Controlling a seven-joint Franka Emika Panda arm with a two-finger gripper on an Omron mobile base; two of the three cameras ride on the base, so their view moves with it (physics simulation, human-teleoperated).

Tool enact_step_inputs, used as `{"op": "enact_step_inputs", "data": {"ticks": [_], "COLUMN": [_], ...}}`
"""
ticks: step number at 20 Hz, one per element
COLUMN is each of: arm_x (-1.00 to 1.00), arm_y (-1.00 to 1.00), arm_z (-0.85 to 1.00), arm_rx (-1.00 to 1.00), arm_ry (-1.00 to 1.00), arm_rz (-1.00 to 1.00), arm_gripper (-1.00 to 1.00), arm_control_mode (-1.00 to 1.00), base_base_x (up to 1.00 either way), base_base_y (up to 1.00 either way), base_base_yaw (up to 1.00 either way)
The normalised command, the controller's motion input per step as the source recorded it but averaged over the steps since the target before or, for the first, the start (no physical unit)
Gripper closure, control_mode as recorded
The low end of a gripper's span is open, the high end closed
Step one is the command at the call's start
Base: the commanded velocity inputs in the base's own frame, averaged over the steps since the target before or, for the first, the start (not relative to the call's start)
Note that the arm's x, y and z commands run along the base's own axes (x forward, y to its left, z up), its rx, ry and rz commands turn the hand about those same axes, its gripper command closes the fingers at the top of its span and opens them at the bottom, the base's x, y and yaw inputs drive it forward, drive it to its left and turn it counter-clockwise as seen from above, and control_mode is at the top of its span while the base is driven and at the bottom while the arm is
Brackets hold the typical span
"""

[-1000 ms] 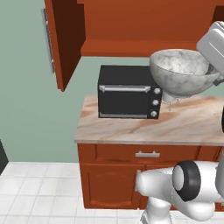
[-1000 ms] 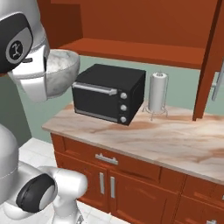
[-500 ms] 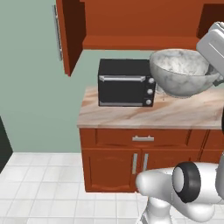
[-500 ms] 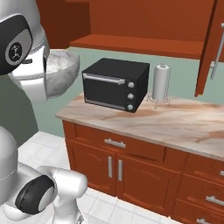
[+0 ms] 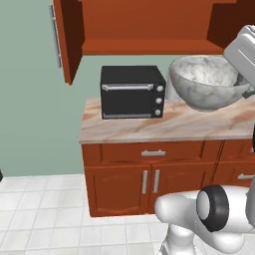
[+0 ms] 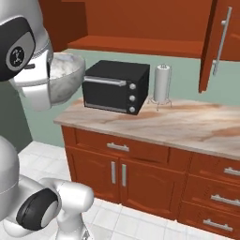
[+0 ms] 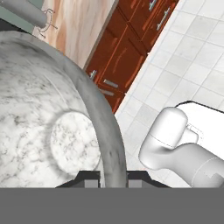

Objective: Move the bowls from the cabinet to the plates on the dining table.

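My gripper (image 7: 113, 176) is shut on the rim of the white-grey marble bowl (image 7: 52, 131), one finger inside and one outside. I hold the bowl (image 5: 206, 87) up in the air, level with the short counter's oven, at the upper right of the left base view. In the right base view the bowl (image 6: 65, 79) sits at the left, partly behind my arm. The reddish-brown cabinet (image 5: 149, 47) hangs above the counter with its doors (image 6: 220, 42) swung open and its visible shelf bare. The plates and the dining table are out of view.
A black oven (image 5: 132, 92) and a paper towel roll (image 6: 162, 83) stand on the short marble counter (image 6: 187, 124). Below it are wooden drawers and doors (image 5: 149, 182). White tiled floor (image 5: 45, 219) lies between me and the counter.
The whole picture has shifted: the base has backed away from the counter, so more of its front and the floor shows. The bowl stays held in the same place relative to the arm.
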Motion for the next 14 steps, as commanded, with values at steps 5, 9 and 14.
{"op": "enact_step_inputs", "data": {"ticks": [5,9,14], "arm_x": [0.00,0.00,0.00], "arm_y": [0.00,0.00,0.00], "arm_z": [0.00,0.00,0.00], "arm_rx": [0.00,0.00,0.00], "arm_ry": [0.00,0.00,0.00], "arm_rz": [0.00,0.00,0.00], "arm_gripper": [1.00,1.00,1.00], "arm_control_mode": [1.00,1.00,1.00], "base_base_x": [0.00,0.00,0.00], "base_base_y": [0.00,0.00,0.00], "base_base_yaw": [-0.25,-0.25,-0.25]}}
